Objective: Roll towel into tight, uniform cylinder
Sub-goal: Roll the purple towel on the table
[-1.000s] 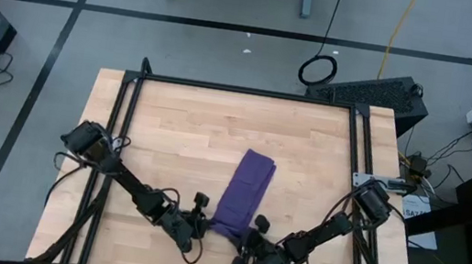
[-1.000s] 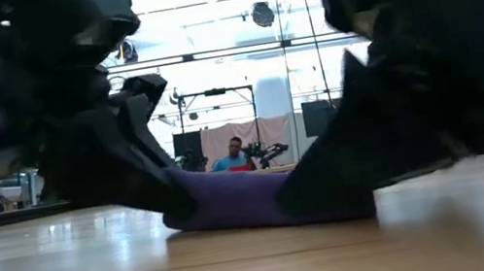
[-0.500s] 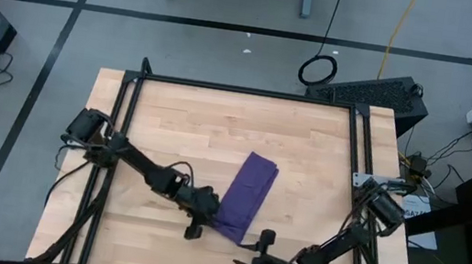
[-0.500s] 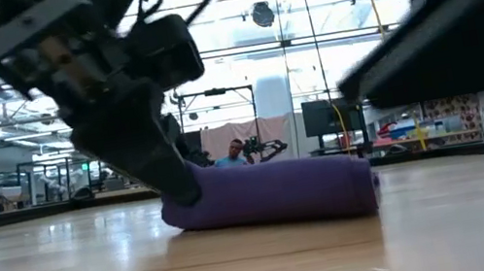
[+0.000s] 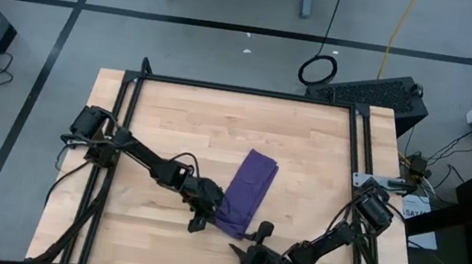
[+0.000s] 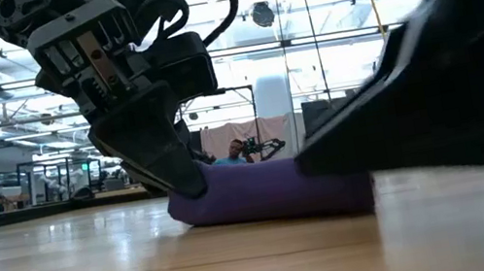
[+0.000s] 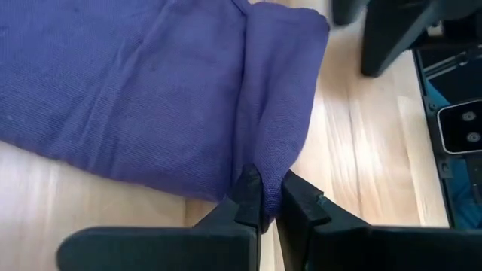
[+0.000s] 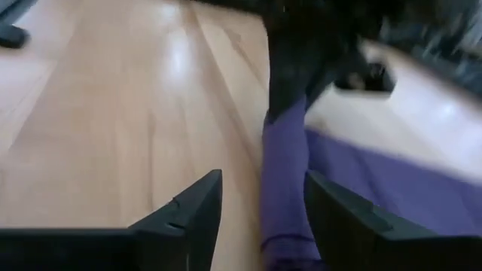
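Observation:
The purple towel (image 5: 248, 189) lies on the wooden table as a long narrow folded strip that runs from near to far. My left gripper (image 5: 204, 217) is at the left corner of its near end and is shut on the cloth (image 7: 151, 83). My right gripper (image 5: 254, 246) is at the towel's near end, close to the table's near edge. It is open, and in the right wrist view its fingers stand on either side of the end of the strip (image 8: 286, 181). Whether they touch the cloth I cannot tell. My left gripper pinches a raised fold of the towel's edge (image 7: 265, 172) between its two fingers, at the left corner of the near end. The fingers (image 6: 181, 180) slant down onto it from the table's left. The rest of the towel lies slack on the table.
Black frame rails (image 5: 130, 99) run along the table's left, far and right sides. Bare wood (image 5: 200, 127) spreads out beyond the towel toward the far edge. In the low view a person (image 6: 237, 153) shows far off in the room behind.
My right gripper has let go of the towel's near end, opened, drawn back toward the near edge, then come back up to the end. My left gripper has rolled about its wrist and moved a little toward the far right, still holding the corner.

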You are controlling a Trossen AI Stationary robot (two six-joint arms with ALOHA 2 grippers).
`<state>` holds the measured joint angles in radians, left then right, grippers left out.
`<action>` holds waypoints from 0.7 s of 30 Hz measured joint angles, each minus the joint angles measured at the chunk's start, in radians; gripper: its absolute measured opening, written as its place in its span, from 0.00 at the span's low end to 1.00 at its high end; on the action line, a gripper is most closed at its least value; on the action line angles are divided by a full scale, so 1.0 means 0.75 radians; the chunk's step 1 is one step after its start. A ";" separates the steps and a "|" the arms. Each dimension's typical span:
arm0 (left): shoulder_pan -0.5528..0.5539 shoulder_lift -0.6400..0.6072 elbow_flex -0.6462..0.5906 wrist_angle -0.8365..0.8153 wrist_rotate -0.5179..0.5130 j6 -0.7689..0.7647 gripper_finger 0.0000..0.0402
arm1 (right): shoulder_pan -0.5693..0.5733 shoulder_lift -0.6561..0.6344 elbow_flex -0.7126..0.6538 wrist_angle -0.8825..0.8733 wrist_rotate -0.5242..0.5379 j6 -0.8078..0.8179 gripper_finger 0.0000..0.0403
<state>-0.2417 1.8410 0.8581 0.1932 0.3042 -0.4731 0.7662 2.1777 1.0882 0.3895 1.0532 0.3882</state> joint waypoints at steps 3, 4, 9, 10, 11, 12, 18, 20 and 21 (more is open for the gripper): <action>-0.002 0.000 0.000 0.000 0.000 -0.001 0.05 | -0.048 0.001 0.000 -0.089 -0.096 0.245 0.40; -0.004 0.000 0.000 0.000 0.000 0.003 0.06 | -0.063 0.000 0.000 -0.121 -0.127 0.330 0.38; -0.011 0.000 0.000 -0.003 -0.002 0.023 0.06 | -0.112 -0.007 0.003 -0.206 -0.239 0.634 0.23; -0.013 0.000 0.000 -0.004 -0.014 0.033 0.06 | -0.115 -0.007 0.003 -0.205 -0.255 0.661 0.19; -0.015 0.000 0.000 -0.004 -0.033 0.051 0.06 | -0.118 -0.008 0.004 -0.204 -0.272 0.691 0.16; -0.020 0.000 0.000 -0.003 -0.057 0.076 0.06 | -0.122 -0.013 0.004 -0.205 -0.290 0.720 0.12; -0.089 0.001 0.000 0.000 -0.099 0.337 0.18 | -0.122 -0.017 0.007 -0.208 -0.402 0.926 0.04; -0.097 -0.004 0.000 -0.044 -0.104 0.364 0.26 | -0.124 -0.018 0.007 -0.215 -0.436 0.980 0.06; -0.096 -0.014 0.000 -0.087 -0.115 0.368 0.31 | -0.123 -0.018 0.007 -0.219 -0.445 1.004 0.07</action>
<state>-0.3139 1.8305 0.8581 0.1278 0.2182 -0.1971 0.6738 2.1643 1.0931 0.2256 0.7193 1.1409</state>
